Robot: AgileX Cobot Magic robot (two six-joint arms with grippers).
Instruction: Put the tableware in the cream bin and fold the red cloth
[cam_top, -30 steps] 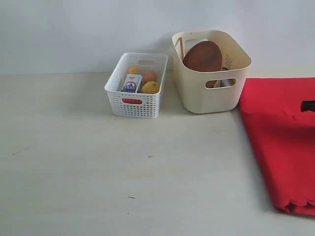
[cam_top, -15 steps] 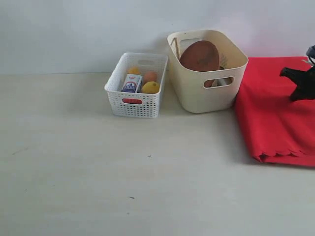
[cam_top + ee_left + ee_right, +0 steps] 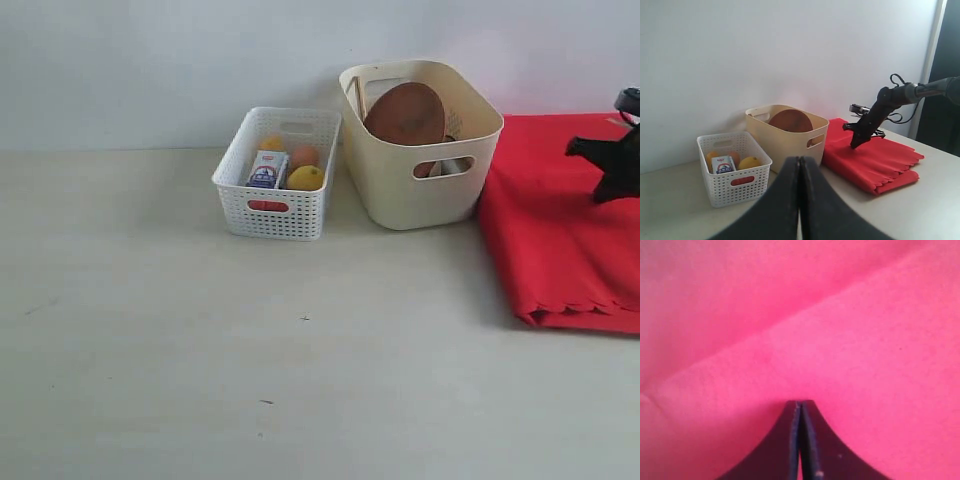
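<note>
Cloth (image 3: 560, 240) is now doubled over, scalloped edge drawn farther back. Right gripper (image 3: 602, 192), jaws pressed together, rests on it, right of the loaded bin (image 3: 400, 195). Left gripper (image 3: 799, 161) is closed and idle. Folding looks well underway.

1. A white lattice basket (image 3: 290, 222) stands left of centre in the upper half of the exterior view, on a pale table (image 3: 150, 330).
2. Inside it, a blue-and-white carton (image 3: 268, 170) stands upright at the front left.
3. A yellow lemon (image 3: 306, 178) lies just right of the carton, touching it.
4. A brownish egg (image 3: 304, 155) sits behind the lemon.
5. A yellow-orange item (image 3: 271, 143) shows at the back left, partly hidden by the carton.
6. Something red (image 3: 268, 206) shows through the basket's front handle slot.
7. Two small dark specks (image 3: 304, 318) mark the table in the lower middle.
8. A plain white wall (image 3: 150, 70) fills the top of the frame.
</note>
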